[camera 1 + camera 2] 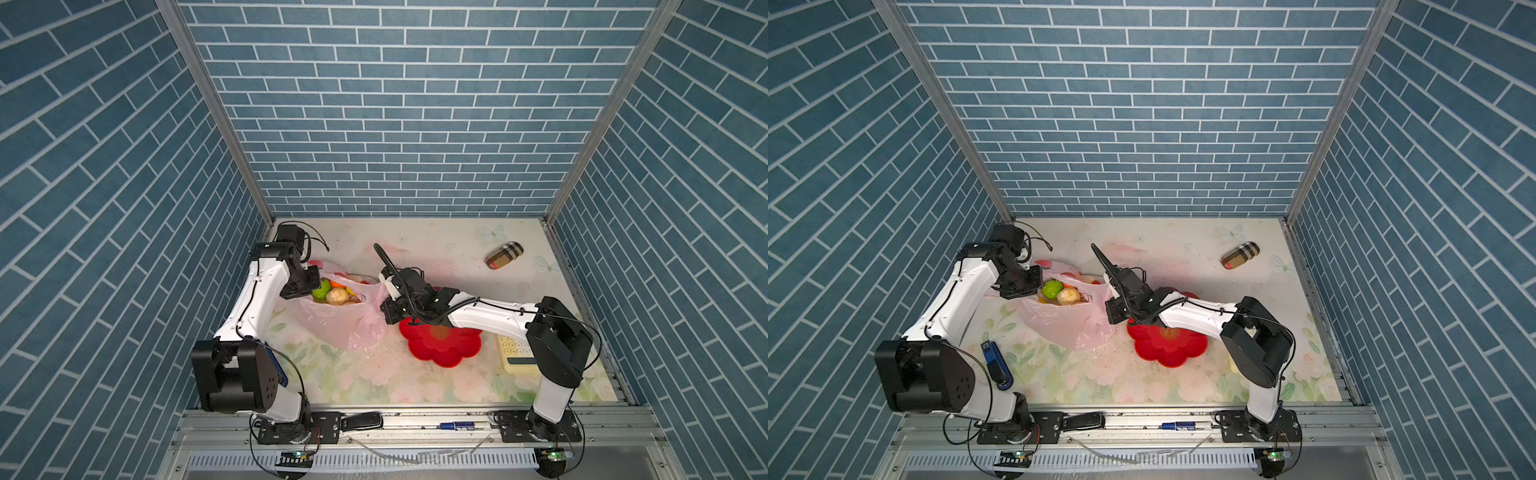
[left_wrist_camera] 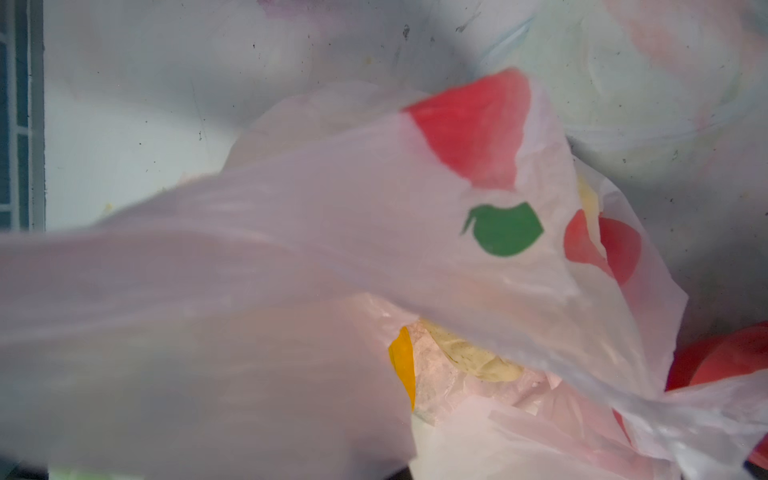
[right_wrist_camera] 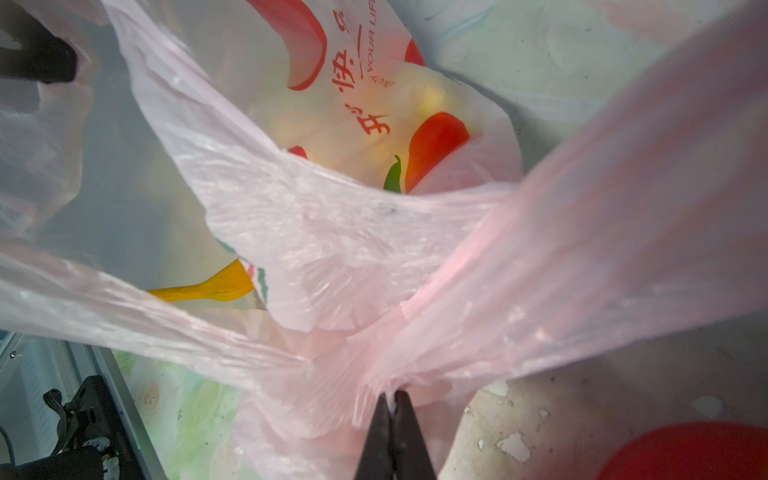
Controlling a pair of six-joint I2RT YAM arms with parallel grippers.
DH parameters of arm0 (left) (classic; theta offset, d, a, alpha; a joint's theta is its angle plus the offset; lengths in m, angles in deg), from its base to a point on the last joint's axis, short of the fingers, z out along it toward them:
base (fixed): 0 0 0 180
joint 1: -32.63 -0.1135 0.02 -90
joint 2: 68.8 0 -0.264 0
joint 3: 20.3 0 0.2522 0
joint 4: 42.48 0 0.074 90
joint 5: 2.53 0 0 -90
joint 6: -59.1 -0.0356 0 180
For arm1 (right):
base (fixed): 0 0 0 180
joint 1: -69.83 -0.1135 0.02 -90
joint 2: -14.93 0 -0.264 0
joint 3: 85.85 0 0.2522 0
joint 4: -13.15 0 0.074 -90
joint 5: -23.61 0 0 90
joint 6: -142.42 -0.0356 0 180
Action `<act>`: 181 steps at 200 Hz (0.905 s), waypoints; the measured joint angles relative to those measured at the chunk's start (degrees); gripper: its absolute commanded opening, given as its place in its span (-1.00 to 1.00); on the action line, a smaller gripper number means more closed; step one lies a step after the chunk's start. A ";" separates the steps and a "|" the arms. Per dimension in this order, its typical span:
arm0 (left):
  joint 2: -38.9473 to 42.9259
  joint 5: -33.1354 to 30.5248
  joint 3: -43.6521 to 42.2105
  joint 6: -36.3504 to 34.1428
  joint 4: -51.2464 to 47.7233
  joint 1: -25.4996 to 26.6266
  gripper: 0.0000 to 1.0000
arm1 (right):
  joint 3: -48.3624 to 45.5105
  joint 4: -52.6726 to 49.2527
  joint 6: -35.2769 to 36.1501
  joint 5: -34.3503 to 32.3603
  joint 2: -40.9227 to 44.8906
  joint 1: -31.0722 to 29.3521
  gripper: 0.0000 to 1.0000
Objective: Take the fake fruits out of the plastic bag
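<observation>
The pale-pink plastic bag (image 1: 332,328) lies left of centre in both top views, its mouth pulled open between my grippers. In the mouth show some of the fake fruits: a bumpy green ball (image 1: 321,291), a cream one (image 1: 336,296) and yellow and orange bits behind them. My left gripper (image 1: 309,293) is at the mouth's left rim; in the left wrist view the bag's film (image 2: 291,257) hides its jaws. A yellow banana (image 3: 208,289) shows in the right wrist view. My right gripper (image 3: 392,399) is shut on gathered film at the right rim.
A red flower-shaped dish (image 1: 440,345) lies right of the bag, partly under my right arm. A plaid pouch (image 1: 504,255) rests at the back right, a cream keypad device (image 1: 515,357) by the right arm's base, a blue object (image 1: 996,361) front left. Walls enclose three sides.
</observation>
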 measured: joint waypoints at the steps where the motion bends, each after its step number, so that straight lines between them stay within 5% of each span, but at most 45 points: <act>1: -0.04 -0.02 0.00 0.00 0.00 0.00 -1.00 | -0.04 -0.07 -0.04 0.02 0.00 -0.11 -1.00; 83: -6.03 -2.25 0.00 0.00 1.38 0.09 -1.00 | -0.11 -3.21 -1.05 4.61 -0.59 -4.76 -1.00; 181: -8.48 -0.42 3.61 -1.64 1.38 0.09 -1.00 | 1.05 -5.90 -1.81 4.15 -3.56 -2.93 -1.00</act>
